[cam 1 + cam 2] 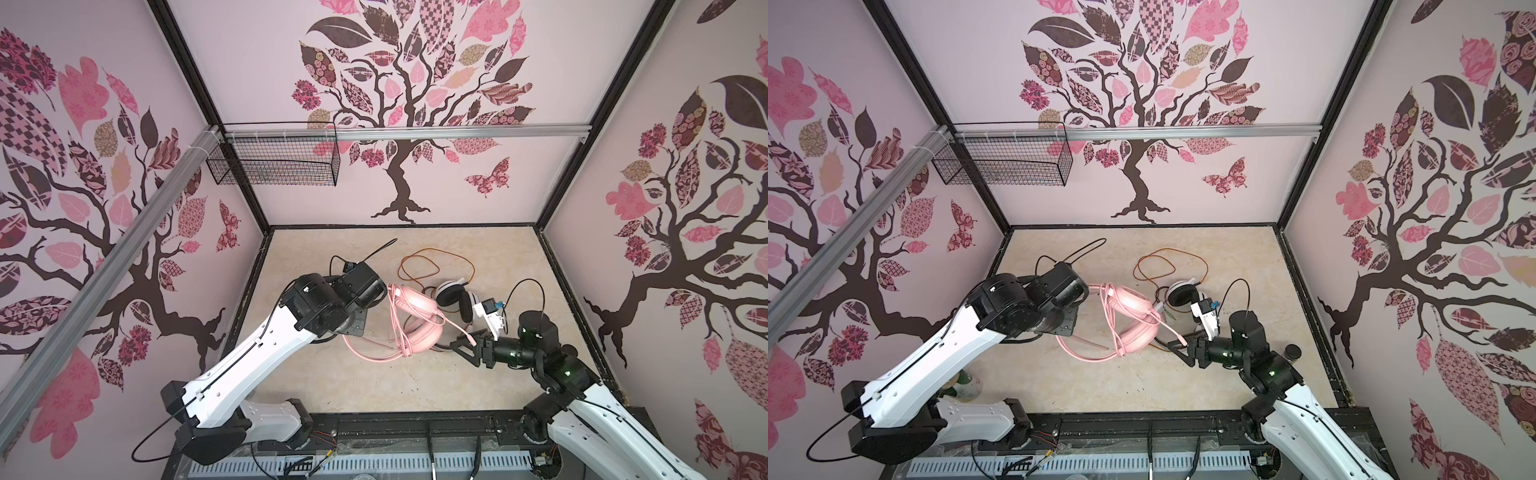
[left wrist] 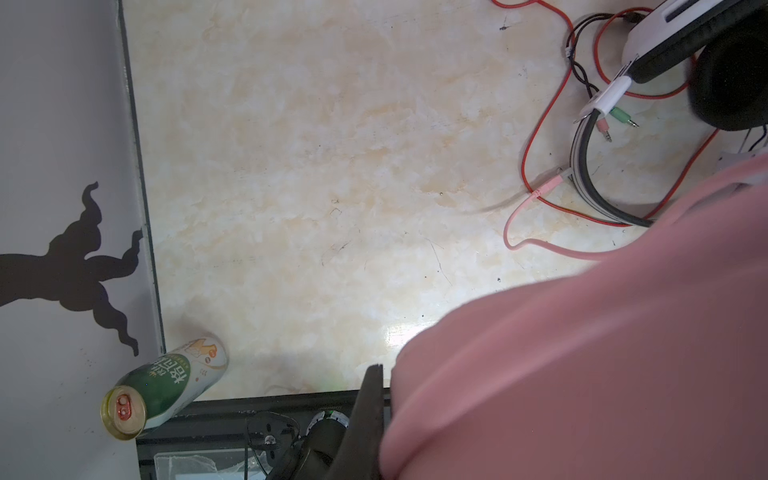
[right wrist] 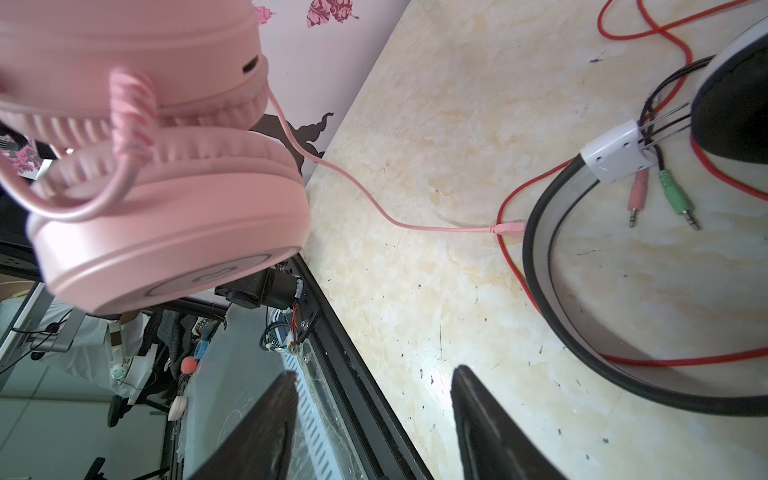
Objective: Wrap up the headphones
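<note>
1. Gripping the pink headset, apparently by its band, the left gripper was clamped shut, seemingly to hold the ear cups clear of the table for winding.
2. The right gripper stood open and empty just beside it, likely placed to take the loose pink cable.
3. The white headset lay just beyond, its red cable sprawled loose.
4. The right wrist view showed cable turns between the cups and the pink plug on the table. The left wrist view gave a clear look at a drink can by the wall.
</note>
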Tool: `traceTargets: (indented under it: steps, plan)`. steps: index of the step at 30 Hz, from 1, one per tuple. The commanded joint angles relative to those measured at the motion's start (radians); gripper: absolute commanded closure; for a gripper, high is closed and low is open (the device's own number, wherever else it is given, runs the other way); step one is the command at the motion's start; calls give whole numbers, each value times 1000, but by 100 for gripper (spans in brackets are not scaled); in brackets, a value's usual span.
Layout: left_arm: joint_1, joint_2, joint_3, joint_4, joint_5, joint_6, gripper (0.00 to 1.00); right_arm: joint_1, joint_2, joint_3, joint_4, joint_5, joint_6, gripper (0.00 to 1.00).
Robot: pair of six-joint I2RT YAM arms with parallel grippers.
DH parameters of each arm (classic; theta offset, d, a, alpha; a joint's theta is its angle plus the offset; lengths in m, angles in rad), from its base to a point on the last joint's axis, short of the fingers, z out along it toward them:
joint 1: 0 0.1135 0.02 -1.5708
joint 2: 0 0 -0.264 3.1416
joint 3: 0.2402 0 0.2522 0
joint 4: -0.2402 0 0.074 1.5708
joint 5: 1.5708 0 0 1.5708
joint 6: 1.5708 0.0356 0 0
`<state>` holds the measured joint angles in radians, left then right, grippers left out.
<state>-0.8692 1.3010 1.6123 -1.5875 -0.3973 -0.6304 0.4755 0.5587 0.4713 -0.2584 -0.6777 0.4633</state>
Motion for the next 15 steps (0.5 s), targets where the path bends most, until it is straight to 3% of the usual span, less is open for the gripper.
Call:
traceTargets:
  steps: [1, 6, 15]
  plan:
    - [1, -19, 72, 40, -14, -42, 100, 0, -64, 74, -80, -10, -22, 36]
    - [1, -46, 77, 71, 13, -50, 100, 0, -75, 110, -175, 20, 6, 36]
    - [0, -37, 114, 46, -2, -91, 100, 0, -46, 140, -132, 22, 71, 36]
